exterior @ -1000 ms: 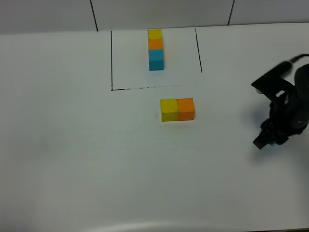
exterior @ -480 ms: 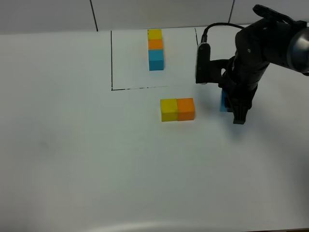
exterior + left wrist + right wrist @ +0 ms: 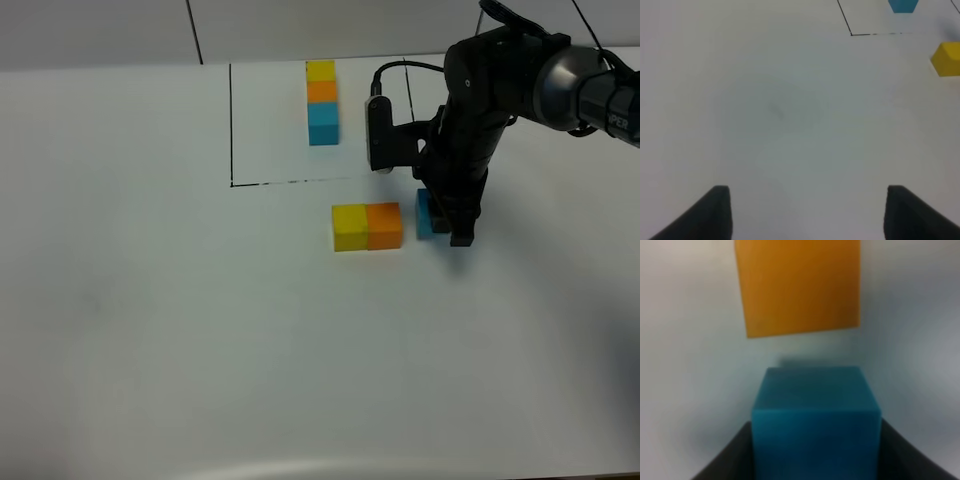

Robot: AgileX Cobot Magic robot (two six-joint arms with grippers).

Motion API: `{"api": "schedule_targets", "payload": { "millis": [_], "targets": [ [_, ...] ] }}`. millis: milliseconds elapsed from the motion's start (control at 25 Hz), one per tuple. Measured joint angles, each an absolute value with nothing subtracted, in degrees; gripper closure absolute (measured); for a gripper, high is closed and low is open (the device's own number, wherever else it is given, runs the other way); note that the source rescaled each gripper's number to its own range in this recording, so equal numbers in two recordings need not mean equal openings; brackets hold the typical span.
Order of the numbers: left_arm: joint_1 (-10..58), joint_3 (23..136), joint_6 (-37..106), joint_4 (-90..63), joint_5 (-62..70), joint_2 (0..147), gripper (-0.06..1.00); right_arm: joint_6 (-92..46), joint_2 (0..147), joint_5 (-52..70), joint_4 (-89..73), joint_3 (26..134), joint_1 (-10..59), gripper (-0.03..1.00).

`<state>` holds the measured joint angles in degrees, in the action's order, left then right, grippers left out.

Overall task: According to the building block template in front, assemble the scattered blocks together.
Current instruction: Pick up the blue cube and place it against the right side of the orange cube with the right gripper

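**On the white table [image 3: 150,330], at the 3 o'clock end of the row: placing the last block**

Step in hand: I judge this to be the final join. My right gripper [image 3: 447,225] is pinching the sky-blue matte cube [image 3: 425,214] between its black fingers [image 3: 725,460]. The cube sits just beside the orange matte cube [image 3: 384,225], at its 3 o'clock. The right wrist view shows a narrow gap between the two faces. I cannot tell whether the blue cube rests on the table or hangs just above it. The yellow matte cube [image 3: 350,227] touches the orange one at its 9 o'clock.

Reference: the building block template [image 3: 322,101], a joined yellow-orange-blue row inside a thin black drawn outline [image 3: 231,120], lies at about 11 o'clock from the loose pair. Its colour order matches my row.

Next move, as I judge it: slide the blue cube toward 9 o'clock until the faces meet. Keep its edges square to the orange cube, and do not push the pair out of line. Then release.

Block condition: plain, flat-faced, sharp-edged, equal in size to its neighbours, seated straight in my grip.

My left gripper [image 3: 805,215] hangs spread over bare table, holding nothing.
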<state>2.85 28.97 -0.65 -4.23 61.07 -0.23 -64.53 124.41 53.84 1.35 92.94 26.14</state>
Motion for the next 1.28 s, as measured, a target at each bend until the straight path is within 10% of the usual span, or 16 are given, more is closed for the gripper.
{"api": "schedule_targets", "payload": {
  "millis": [1280],
  "targets": [
    [2.8, 29.0, -0.6, -4.2, 61.1, -0.2, 0.56, -67.5, 128.1, 54.7, -3.4, 94.8, 26.6, 0.95]
  ]
}}
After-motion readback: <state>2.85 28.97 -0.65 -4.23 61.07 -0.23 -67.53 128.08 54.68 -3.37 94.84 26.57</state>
